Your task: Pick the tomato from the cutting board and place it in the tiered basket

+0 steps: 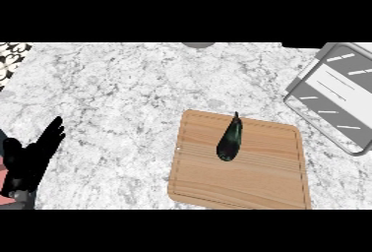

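Note:
A wooden cutting board (247,182) lies on the marble counter at the centre right. On its upper half lies a dark green, elongated vegetable (230,140) with a thin stem pointing away from me; it looks like an eggplant, and no tomato shows. The grey wire tiered basket (335,93) stands at the right edge, beyond the board. My left hand (33,160) rests at the left edge, fingers straight and pointing up, far from the board and holding nothing. My right hand does not show.
Black-and-white patterned floor shows at the top left corner. A grey round object (198,45) peeks in at the top edge. Bare marble counter (116,98) spreads between my left hand and the board.

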Robot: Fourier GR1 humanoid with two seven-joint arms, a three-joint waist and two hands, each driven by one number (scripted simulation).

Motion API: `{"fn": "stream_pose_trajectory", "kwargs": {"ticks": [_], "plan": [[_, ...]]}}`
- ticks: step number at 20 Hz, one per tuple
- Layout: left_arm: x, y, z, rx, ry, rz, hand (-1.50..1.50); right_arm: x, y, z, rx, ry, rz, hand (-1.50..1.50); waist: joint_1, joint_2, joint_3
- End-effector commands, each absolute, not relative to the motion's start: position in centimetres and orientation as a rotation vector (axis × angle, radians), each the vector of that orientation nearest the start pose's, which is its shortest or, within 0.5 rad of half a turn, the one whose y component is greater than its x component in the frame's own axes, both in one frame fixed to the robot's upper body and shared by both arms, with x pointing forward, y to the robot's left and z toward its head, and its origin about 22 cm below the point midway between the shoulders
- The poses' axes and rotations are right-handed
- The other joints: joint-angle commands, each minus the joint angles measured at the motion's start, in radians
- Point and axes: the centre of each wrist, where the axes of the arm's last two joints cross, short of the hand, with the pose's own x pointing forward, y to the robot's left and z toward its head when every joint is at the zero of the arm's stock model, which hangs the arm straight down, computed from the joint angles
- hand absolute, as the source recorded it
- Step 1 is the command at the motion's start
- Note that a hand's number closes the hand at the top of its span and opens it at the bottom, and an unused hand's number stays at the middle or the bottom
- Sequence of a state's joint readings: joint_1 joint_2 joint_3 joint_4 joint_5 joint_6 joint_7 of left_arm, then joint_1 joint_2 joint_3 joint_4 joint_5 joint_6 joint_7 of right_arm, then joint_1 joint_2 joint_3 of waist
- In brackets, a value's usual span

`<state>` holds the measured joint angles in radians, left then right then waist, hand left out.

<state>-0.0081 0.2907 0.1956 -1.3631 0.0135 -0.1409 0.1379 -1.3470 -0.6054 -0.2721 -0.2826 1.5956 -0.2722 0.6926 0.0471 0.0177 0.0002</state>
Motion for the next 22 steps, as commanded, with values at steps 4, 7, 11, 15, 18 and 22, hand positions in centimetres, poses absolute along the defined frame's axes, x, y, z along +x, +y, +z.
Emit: {"fn": "stream_pose_trajectory", "kwargs": {"ticks": [4,7,11,15,18,22], "plan": [[22.1,34.8,-2.4,0.240,-1.216,-0.112,0.00,45.5,-34.9,30.9,-1.931,-0.717,0.530,1.50,0.001,-0.003,0.000],[21.7,35.3,-1.5,0.254,-1.214,-0.086,0.00,45.7,-35.4,28.4,-1.908,-0.649,0.602,1.50,0.007,-0.002,0.001],[25.4,35.5,-0.4,0.238,-1.222,-0.088,0.00,45.7,-35.0,30.8,-1.880,-0.576,0.681,1.50,-0.005,0.005,-0.001],[23.2,35.4,-0.6,0.266,-1.227,-0.105,0.00,45.3,-36.9,27.7,-1.686,-0.504,0.513,1.50,0.005,0.002,0.001],[23.3,34.6,-1.8,0.243,-1.213,-0.093,0.00,45.4,-37.1,26.9,-1.543,-0.368,0.512,-1.50,-0.002,0.003,0.000],[23.6,34.4,-1.0,0.257,-1.232,-0.090,0.00,44.8,-38.4,25.5,-1.523,-0.278,0.394,-1.50,-0.007,-0.001,0.001]]}}
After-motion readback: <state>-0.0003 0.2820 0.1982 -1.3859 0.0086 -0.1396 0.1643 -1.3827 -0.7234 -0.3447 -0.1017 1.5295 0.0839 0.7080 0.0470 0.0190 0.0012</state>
